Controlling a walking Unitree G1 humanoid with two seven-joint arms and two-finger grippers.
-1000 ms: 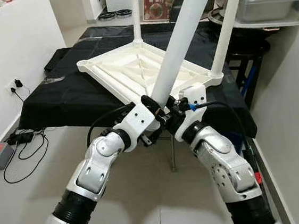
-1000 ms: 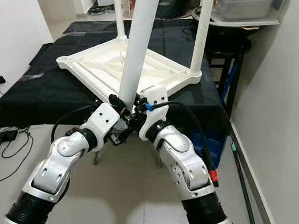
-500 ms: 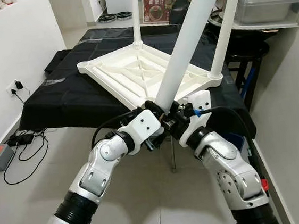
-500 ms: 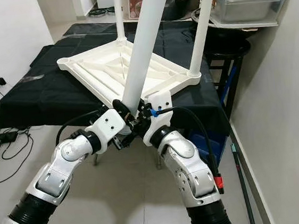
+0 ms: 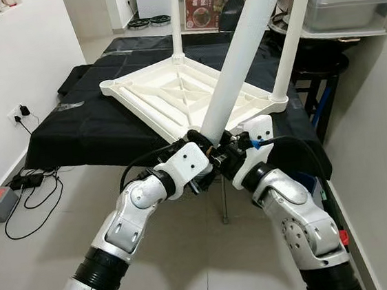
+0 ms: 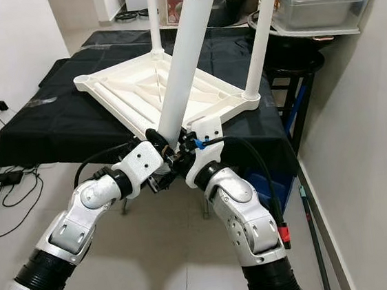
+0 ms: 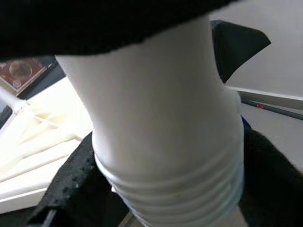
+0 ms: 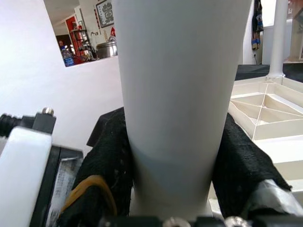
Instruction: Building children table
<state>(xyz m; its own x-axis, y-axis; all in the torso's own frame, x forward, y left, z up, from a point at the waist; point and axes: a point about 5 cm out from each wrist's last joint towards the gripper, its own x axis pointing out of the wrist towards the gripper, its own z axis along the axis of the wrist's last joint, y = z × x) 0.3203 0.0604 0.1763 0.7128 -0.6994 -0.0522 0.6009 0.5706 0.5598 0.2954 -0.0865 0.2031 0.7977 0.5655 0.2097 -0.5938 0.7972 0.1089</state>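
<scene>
Loose leg: a long white round plastic table leg [image 5: 239, 53] slants up and away from both grippers, its lower end caught between them; the left wrist view shows screw-thread ridges at that end [image 7: 175, 189].
Left gripper: the left gripper [image 5: 200, 141] is closed on the leg's lower end, black fingers [image 7: 71, 182] pressed to its sides.
Right gripper: the right gripper [image 5: 226, 143] clamps the same end from the opposite side, padded black fingers [image 8: 239, 163] against the tube, just beside the left gripper.
Tabletop: a white square ribbed plastic tabletop [image 5: 181, 94] lies upside down just beyond the grippers, its near corner right behind the held end.
Fitted legs: two white upright legs stand in its corners, one at the far corner [image 5: 176, 22], one at the corner ahead of the right gripper [image 5: 293, 37].
Support: a surface draped in black cloth [image 5: 81, 125] carries the tabletop.
Around: a clear plastic lidded bin [image 5: 348, 4] sits in a stack on a black stool beyond the right gripper; a white wall with a socket and black plug [image 5: 20, 109] is off past the left arm, with black cables [image 5: 36, 193] on the grey tiled floor [image 5: 184, 257] below.
</scene>
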